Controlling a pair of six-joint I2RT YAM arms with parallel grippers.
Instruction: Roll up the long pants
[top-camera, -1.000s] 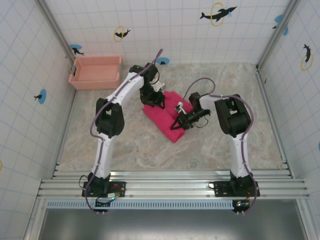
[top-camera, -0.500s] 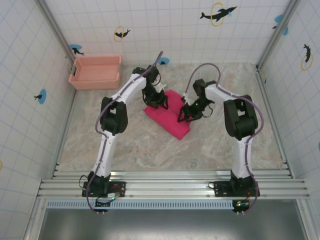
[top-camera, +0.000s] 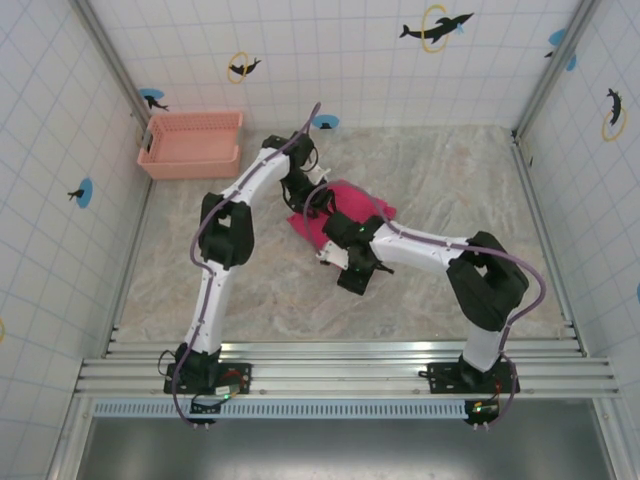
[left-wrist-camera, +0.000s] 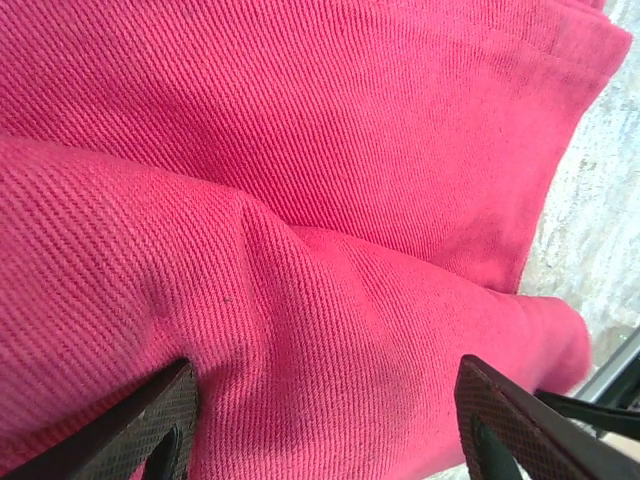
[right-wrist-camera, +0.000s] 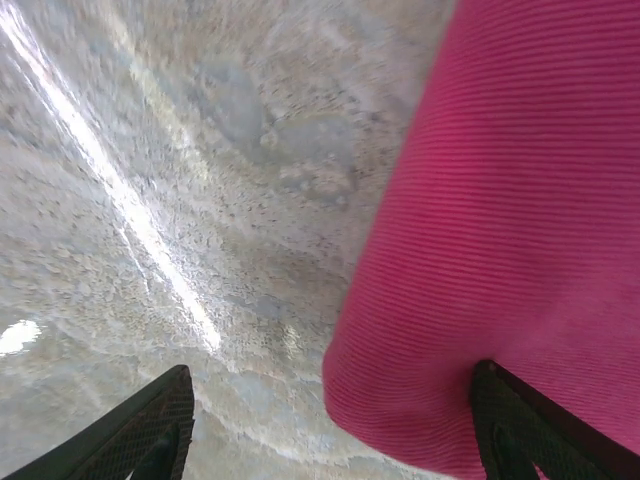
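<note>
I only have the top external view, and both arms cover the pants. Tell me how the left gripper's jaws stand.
Observer: The left wrist view shows the left gripper open, its fingers wide apart with a bulge of the long pants between them.
Operator: Now report the right one.
Observer: The right gripper is open too, one finger over bare table and the other at the pants' rounded edge.
Operator: Describe the cloth under the left wrist.
Observer: A thick rounded fold lies over a flat layer whose straight edge borders the table.
</note>
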